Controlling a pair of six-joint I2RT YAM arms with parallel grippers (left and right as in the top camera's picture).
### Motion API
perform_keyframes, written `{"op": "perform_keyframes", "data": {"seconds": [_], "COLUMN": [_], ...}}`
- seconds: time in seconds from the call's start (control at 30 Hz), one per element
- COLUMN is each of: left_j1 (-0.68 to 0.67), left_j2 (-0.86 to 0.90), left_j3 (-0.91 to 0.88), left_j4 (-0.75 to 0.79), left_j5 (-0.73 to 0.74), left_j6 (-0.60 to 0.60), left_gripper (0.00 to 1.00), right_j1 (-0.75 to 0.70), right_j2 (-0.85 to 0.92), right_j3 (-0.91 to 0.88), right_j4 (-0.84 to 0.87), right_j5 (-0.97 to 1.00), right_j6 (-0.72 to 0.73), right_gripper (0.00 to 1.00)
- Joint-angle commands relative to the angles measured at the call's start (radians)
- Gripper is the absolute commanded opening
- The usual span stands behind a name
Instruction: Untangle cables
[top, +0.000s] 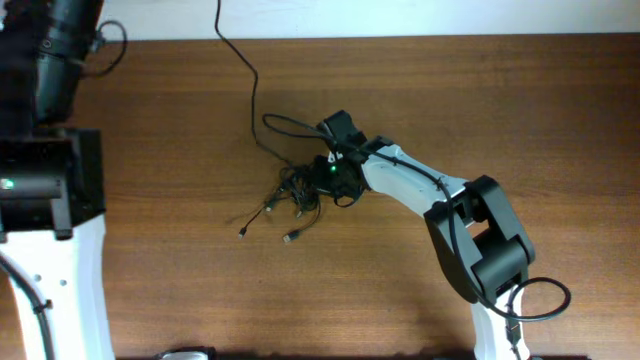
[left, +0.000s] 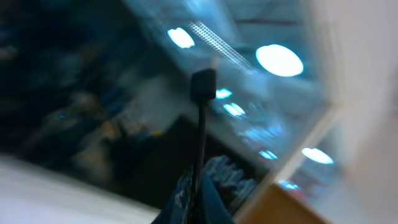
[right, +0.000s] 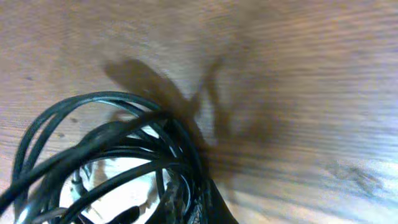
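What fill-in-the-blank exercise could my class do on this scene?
1. The cables lie tangled on a ____ table.
2. The cables are ____ in colour.
3. The gripper shut on the cables belongs to the ____ arm.
Missing words: wooden; black; right.

Table top (top: 520, 110) logged as brown wood grain, smooth, with a faint sheen seen close up. Cables (top: 296, 192) logged as black rubbery jacket, smooth, semi-glossy, highlights caught along the loops. Plug tips (top: 290, 238) read as silvery metal, too small to be confirmed. Right arm shell (top: 400, 185) marked smooth white plastic; its joint housings (top: 495, 240) marked matt black plastic.
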Motion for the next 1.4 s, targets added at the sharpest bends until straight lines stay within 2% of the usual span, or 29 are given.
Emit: {"op": "perform_keyframes", "data": {"seconds": [0.0, 0.1, 0.17, 0.37, 0.47, 0.5, 0.57, 0.7, 0.77, 0.8, 0.83, 0.87, 0.9, 0.93, 0.97, 1.03, 1.1, 1.13, 1.33, 1.37], "left_j1": [0.099, 0.150, 0.163, 0.163, 0.162, 0.162, 0.161, 0.128, 0.097, 0.077, 0.061, 0.045, 0.031, 0.014, 0.002, -0.027, -0.054, -0.071, -0.111, -0.111], "left_j2": [-0.008, -0.007, -0.006, 0.038, 0.104, 0.135, 0.224, 0.361, 0.425, 0.457, 0.484, 0.506, 0.527, 0.547, 0.562, 0.578, 0.578, 0.578, 0.578, 0.578], "left_j3": [0.008, 0.008, 0.008, 0.008, 0.007, 0.004, -0.011, -0.020, -0.020, -0.020, -0.020, -0.020, -0.020, -0.020, -0.020, -0.020, -0.019, -0.019, -0.019, -0.019], "left_j4": [-0.178, -0.366, -0.515, -0.840, -0.958, -0.993, -1.048, -1.083, -1.103, -1.115, -1.127, -1.139, -1.151, -1.160, -1.166, -1.173, -1.181, -1.184, -1.172, -1.172], "left_j5": [-0.008, -0.020, -0.090, -0.367, -0.373, -0.364, -0.254, 0.065, 0.175, 0.201, 0.203, 0.203, 0.200, 0.199, 0.199, 0.206, 0.205, 0.205, 0.256, 0.248], "left_j6": [0.165, 0.322, 0.441, 0.584, 0.665, 0.684, 0.770, 0.990, 1.067, 1.089, 1.093, 1.096, 1.096, 1.096, 1.097, 1.144, 1.200, 1.223, 1.226, 1.226], "left_gripper": [0.00, 0.00, 0.00, 0.00, 0.00, 0.00, 0.00, 0.00, 0.00, 0.15, 0.25, 0.49, 0.58, 0.72, 0.79, 0.88, 0.91, 0.98, 0.99, 0.99], "right_j1": [-0.084, -0.142, -0.199, -0.333, -0.385, -0.398, -0.420, -0.409, -0.392, -0.383, -0.378, -0.373, -0.372, -0.373, -0.373, -0.373, -0.373, -0.373, -0.376, -0.383], "right_j2": [-0.030, -0.085, -0.143, -0.275, -0.321, -0.330, -0.337, -0.335, -0.335, -0.335, -0.335, -0.335, -0.335, -0.335, -0.335, -0.335, -0.335, -0.335, -0.335, -0.335], "right_j3": [0.004, 0.029, 0.047, 0.052, 0.052, 0.052, 0.052, 0.051, 0.051, 0.051, 0.051, 0.051, 0.051, 0.051, 0.051, 0.051, 0.051, 0.051, 0.051, 0.051], "right_j4": [-0.138, -0.236, -0.326, -0.486, -0.561, -0.579, -0.614, -0.621, -0.616, -0.615, -0.615, -0.615, -0.615, -0.616, -0.616, -0.615, -0.615, -0.615, -0.616, -0.619], "right_j5": [0.066, 0.074, 0.086, 0.068, 0.056, 0.049, -0.011, -0.063, -0.074, -0.074, -0.074, -0.074, -0.074, -0.074, -0.074, -0.074, -0.075, -0.074, -0.070, -0.065], "right_j6": [-0.053, -0.142, -0.206, -0.397, -0.473, -0.495, -0.554, -0.569, -0.568, -0.568, -0.568, -0.568, -0.568, -0.568, -0.568, -0.568, -0.568, -0.568, -0.533, -0.518], "right_gripper": [0.04, 0.04, 0.04, 0.04, 0.04, 0.04, 0.04, 0.04, 0.04, 0.04, 0.04, 0.04, 0.04, 0.04, 0.04, 0.04, 0.04, 0.04, 0.04, 0.09]}}
